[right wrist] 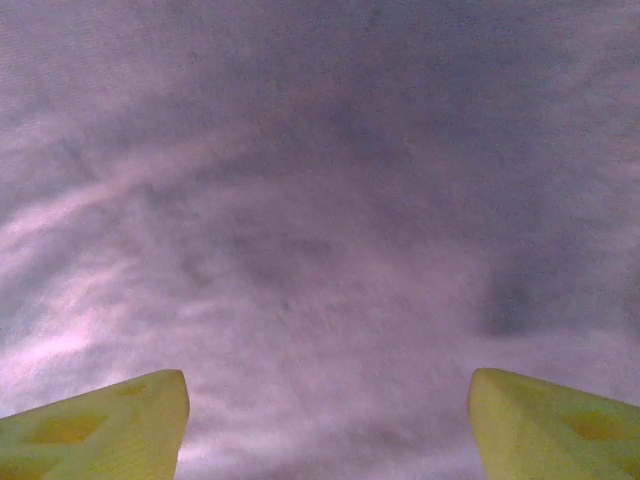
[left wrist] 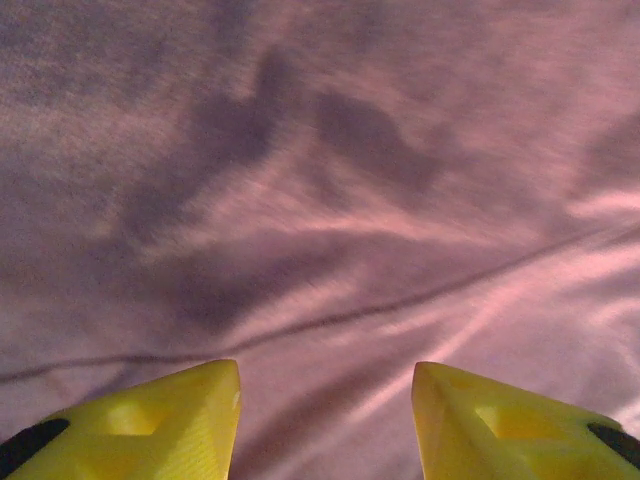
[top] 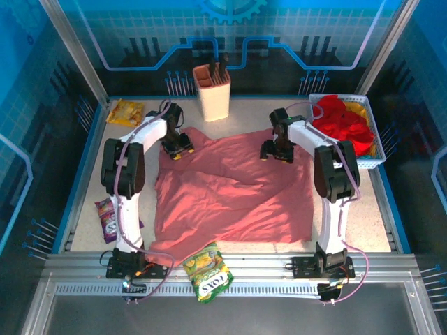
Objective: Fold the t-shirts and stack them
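Top external view: we see the salmon-pink t-shirt (top: 230,192) spread open but rumpled across the middle of the table (top: 367,209), with its near-left corner bunched.
Left gripper: the left gripper (top: 178,148) sits over the far-left edge of the pink cloth. In the left wrist view its jaws (left wrist: 325,380) stand moderately apart above the wrinkled cloth (left wrist: 330,200), with nothing between them.
Right gripper: the right gripper (top: 277,152) sits over the far-right edge of the same shirt. In the right wrist view its jaws (right wrist: 325,385) are wide apart over the fabric (right wrist: 320,200), and we see nothing pinched.
Waiting shirts: the red t-shirts (top: 342,122) and a yellow t-shirt (top: 361,109) lie heaped in the white basket (top: 367,164) at the far right, unfolded as far as we can tell.
Done: we judge that only the laying-out of the first shirt is done. We find no clean fold line and no stack anywhere on the table.
Left: the pink shirt needs smoothing and every one of its folds. After that, each basket shirt has to be taken out, folded and stacked.
Progress: we judge the task to be at an early stage.
Clutter: three snack packets (top: 206,273) lie at the table's edges, the green one just beside the shirt's near hem. A beige holder (top: 211,91) stands at the far side, apart from the cloth.
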